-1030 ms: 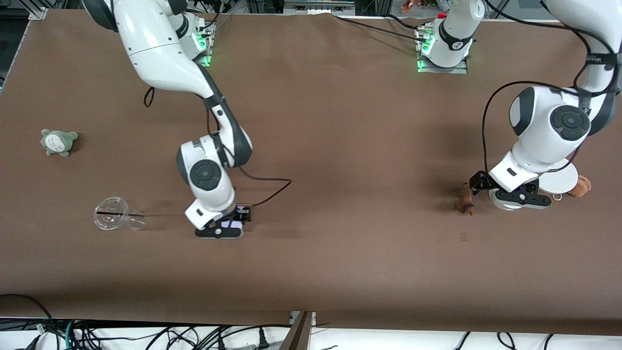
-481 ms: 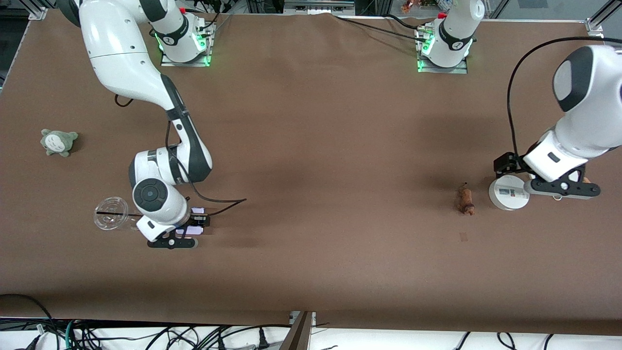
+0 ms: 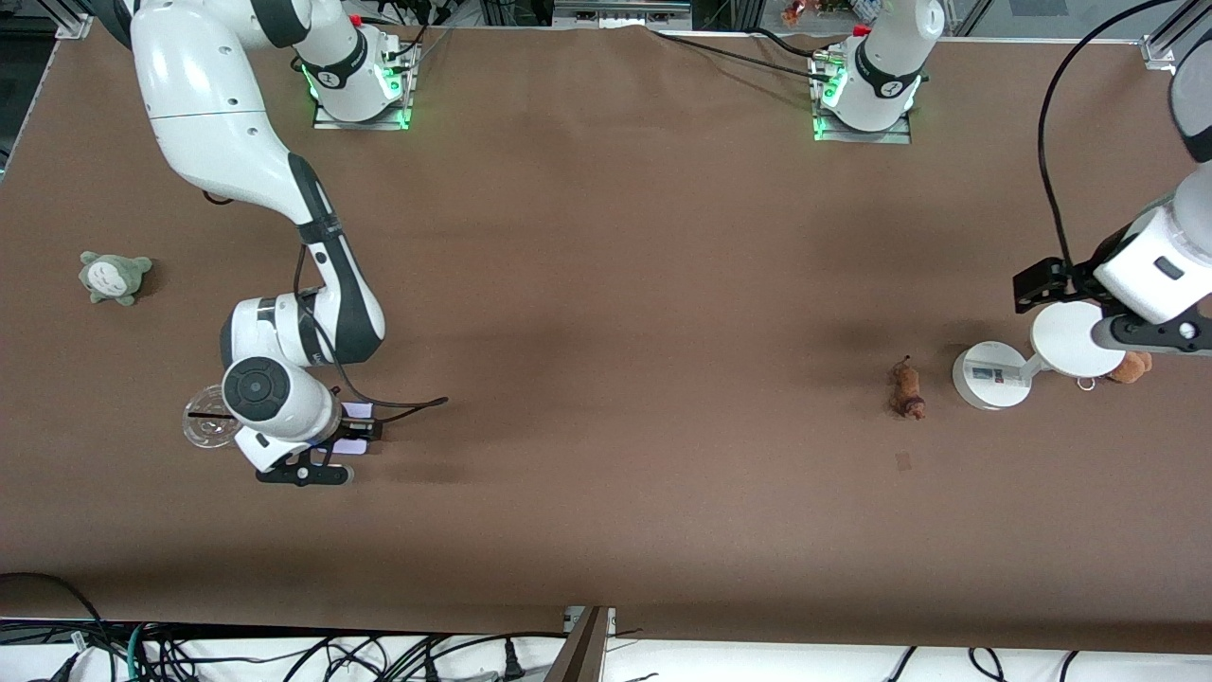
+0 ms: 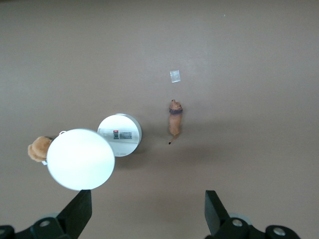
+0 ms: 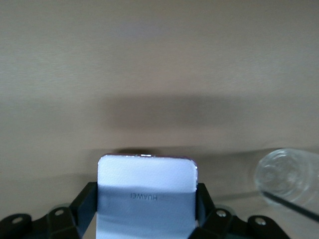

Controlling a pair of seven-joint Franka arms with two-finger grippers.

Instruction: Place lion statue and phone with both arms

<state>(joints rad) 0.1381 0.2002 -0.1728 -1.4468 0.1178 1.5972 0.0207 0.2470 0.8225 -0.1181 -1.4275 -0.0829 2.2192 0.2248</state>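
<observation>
phone (image 5: pixel 145 196) clamped in right gripper (image 5: pixel 145 219); lion statue (image 3: pixel 908 390) lying apart from left gripper (image 4: pixel 147 221)

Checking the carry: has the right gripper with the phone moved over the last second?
Yes. The right gripper, shut on the phone, has travelled toward the right arm's end of the table and is now beside the clear cup.

Brown lion statue (image 3: pixel 907 390) lies on table; lavender phone (image 5: pixel 145 198) held aloft
</observation>
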